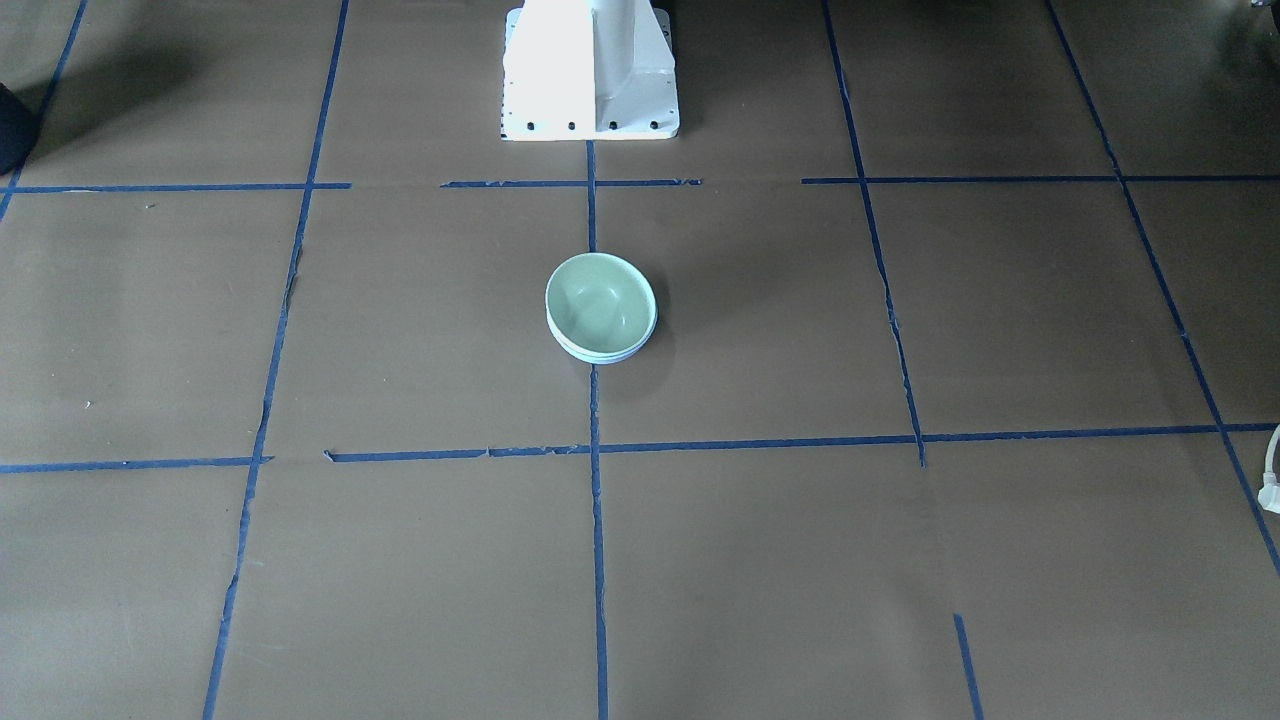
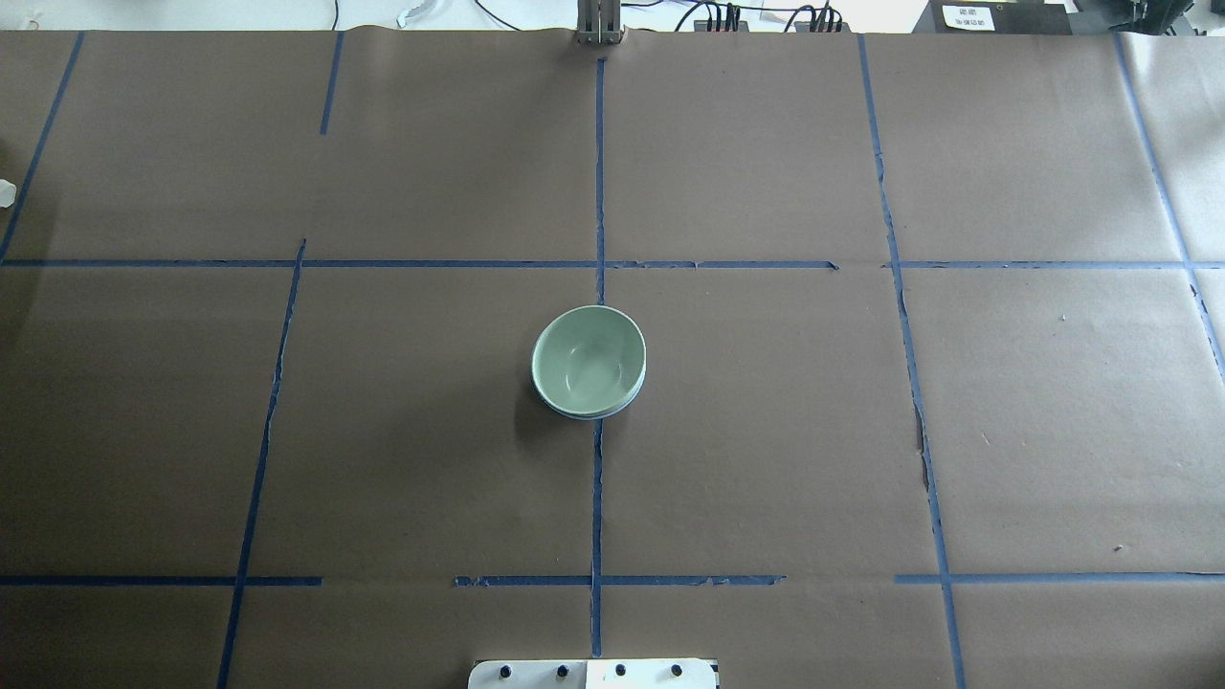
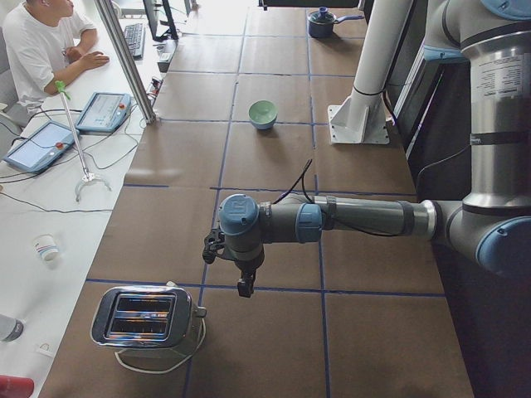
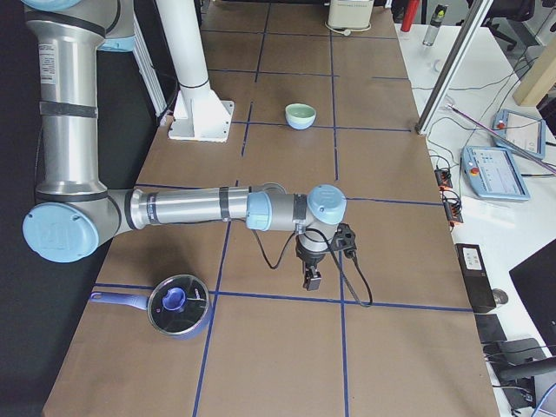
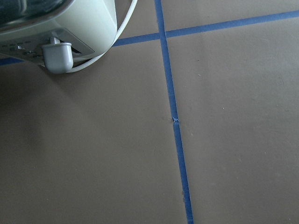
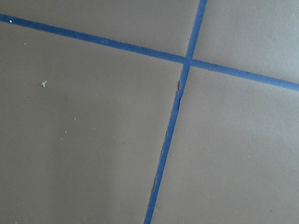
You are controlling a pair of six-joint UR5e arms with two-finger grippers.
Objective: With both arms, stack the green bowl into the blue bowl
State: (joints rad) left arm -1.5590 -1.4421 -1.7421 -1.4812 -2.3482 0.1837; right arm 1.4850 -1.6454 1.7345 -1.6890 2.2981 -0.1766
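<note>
The green bowl (image 1: 600, 300) sits nested inside the blue bowl (image 1: 626, 354) at the middle of the table. Only a thin pale blue rim shows under it, also in the overhead view (image 2: 586, 414). The green bowl (image 2: 586, 359) is upright and nothing holds it. My left gripper (image 3: 244, 287) shows only in the exterior left view, far from the bowls, near the toaster. My right gripper (image 4: 310, 281) shows only in the exterior right view, at the table's other end. I cannot tell whether either is open or shut.
A silver toaster (image 3: 148, 317) with a white cord stands at the left end and shows in the left wrist view (image 5: 56, 23). A blue lidded pot (image 4: 178, 306) sits at the right end. The white base pedestal (image 1: 590, 70) stands behind the bowls. An operator (image 3: 37, 46) sits beside the table.
</note>
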